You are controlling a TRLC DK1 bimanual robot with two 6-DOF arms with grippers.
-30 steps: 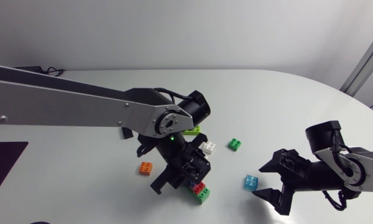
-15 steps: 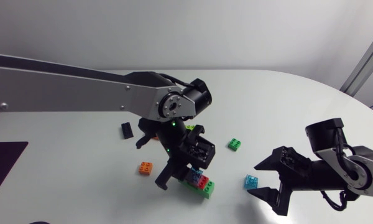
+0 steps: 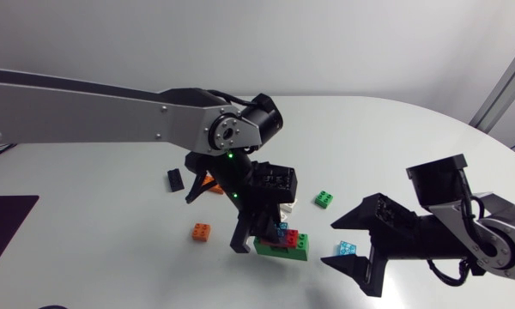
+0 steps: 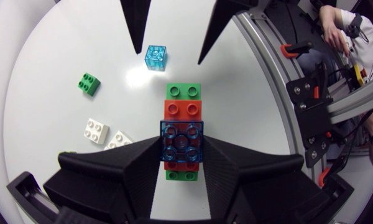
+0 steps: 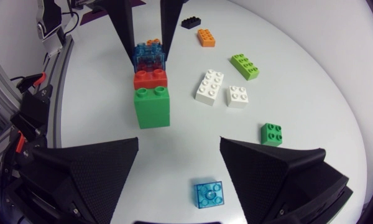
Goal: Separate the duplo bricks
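Observation:
My left gripper (image 3: 266, 230) is shut on a stack of duplo bricks (image 3: 283, 244): a long green brick (image 4: 183, 92) at the base, a red one (image 4: 183, 111) on it and a clear blue one (image 4: 182, 142) on top. Its fingers press the blue brick from both sides. In the right wrist view the stack (image 5: 151, 87) lies ahead of my right gripper (image 5: 179, 140), green end nearest. My right gripper (image 3: 354, 251) is open, a short way to the right of the stack. A loose clear blue brick (image 5: 208, 194) lies on the table below its fingers.
Loose on the table are two white bricks (image 5: 210, 87) (image 5: 238, 96), a long lime brick (image 5: 245, 66), a small green brick (image 3: 324, 199), two orange bricks (image 3: 202, 231) and a black brick (image 3: 173, 178). The clear blue loose brick (image 3: 347, 249) lies below the right fingertips.
My left gripper has shut on the stack, turned it and carried it a little right and away from the front edge. My right gripper has moved left toward it, still open.

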